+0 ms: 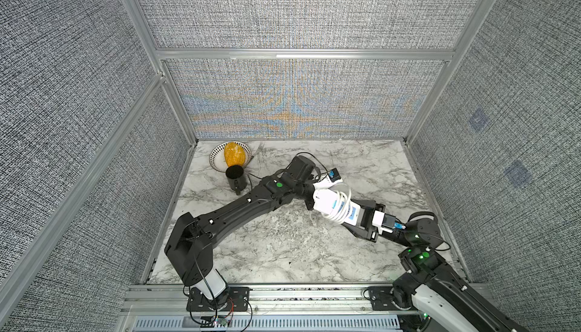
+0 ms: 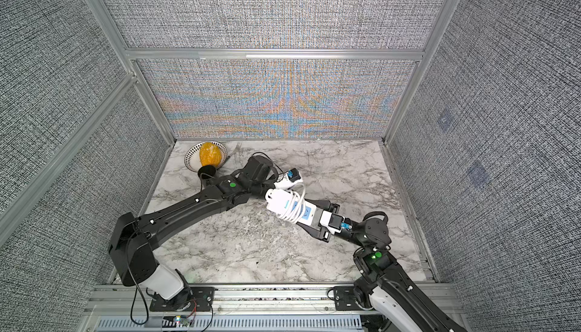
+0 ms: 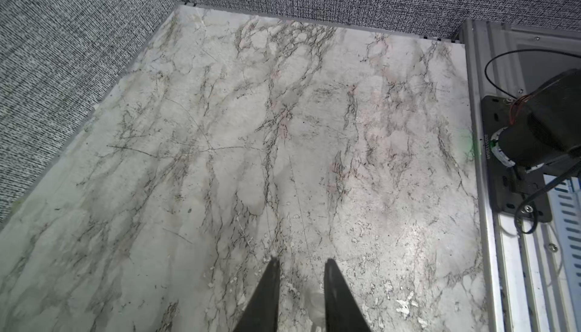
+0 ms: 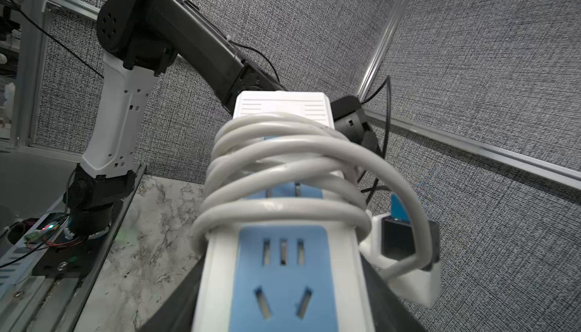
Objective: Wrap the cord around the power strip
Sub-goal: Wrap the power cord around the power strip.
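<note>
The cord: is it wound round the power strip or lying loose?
Wound: in the right wrist view, several loops of the cord circle the power strip at its middle.

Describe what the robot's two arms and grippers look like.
Both the left arm and right arm are matte black with boxy joints, a white shell near each base, and a green dot. Thin black cables loop along them. The left gripper and right gripper have black tapering fingers.
</note>
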`<state>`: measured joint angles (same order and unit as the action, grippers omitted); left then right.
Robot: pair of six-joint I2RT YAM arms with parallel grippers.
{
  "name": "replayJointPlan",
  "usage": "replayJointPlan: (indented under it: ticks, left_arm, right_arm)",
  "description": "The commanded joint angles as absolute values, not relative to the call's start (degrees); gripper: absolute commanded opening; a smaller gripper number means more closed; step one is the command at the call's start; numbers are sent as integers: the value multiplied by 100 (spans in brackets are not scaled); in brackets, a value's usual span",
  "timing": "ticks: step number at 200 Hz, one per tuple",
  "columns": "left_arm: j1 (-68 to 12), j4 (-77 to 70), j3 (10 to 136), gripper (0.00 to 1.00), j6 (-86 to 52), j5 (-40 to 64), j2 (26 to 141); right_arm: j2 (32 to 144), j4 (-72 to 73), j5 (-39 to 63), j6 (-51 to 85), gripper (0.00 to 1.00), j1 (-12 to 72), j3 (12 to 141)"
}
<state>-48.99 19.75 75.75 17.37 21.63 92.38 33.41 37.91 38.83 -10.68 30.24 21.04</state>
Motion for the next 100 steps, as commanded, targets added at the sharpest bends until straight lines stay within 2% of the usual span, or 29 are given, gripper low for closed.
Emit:
replayJointPlan:
  ticks: [1,42,100]
  left_arm:
    - [-4896,1470,7439,27,1304,2331,9263]
    - [-4903,1211,7198,26,907,2522,9357]
    - [-4913,892,6797,16,517,2665,9317]
  right_arm:
    - [3237,4405,3377,-1012,0,3011,2061]
    - [3173,4240,2572,-1099,0,2997,2082]
    - [3002,4048,1449,-1174,0,2988,2060]
